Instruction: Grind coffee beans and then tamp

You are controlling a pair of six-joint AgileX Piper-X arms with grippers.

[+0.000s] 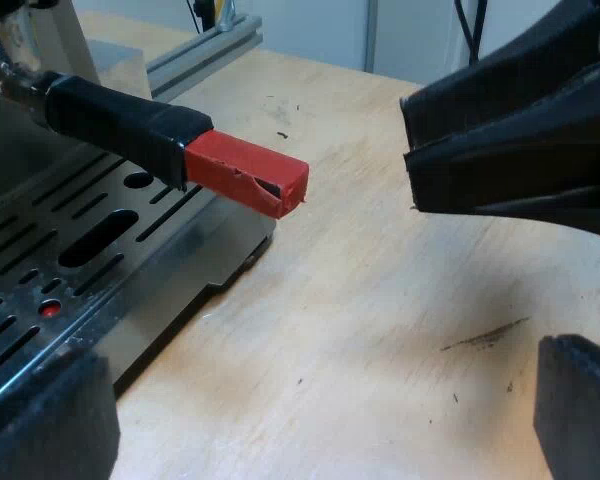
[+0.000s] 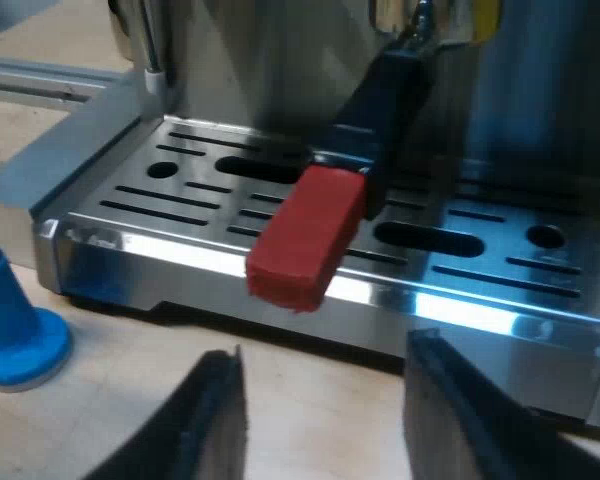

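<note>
Two grippers stand open and empty near one locked-in holder. The left gripper (image 1: 320, 400) hangs low over the wooden table (image 1: 360, 330), beside the slotted drip tray (image 1: 80, 250) of the espresso machine (image 1: 5, 160). Its fingers are spread wide with nothing between them. The metal holder (image 1: 120, 120) juts from the machine's front, and its red end (image 1: 245, 175) reaches past the tray's edge. The right gripper (image 1: 412, 150) points at that end, near it but apart.

In its own wrist view the right gripper (image 2: 325, 360) has its fingers parted, grasps nothing and is lined up with the red end. A blue tamper (image 2: 10, 320) stands on the table just beside the tray, untouched.

The task looks early. Whether grounds fill the holder is hidden, and taking hold of the handle and tamping both remain.
</note>
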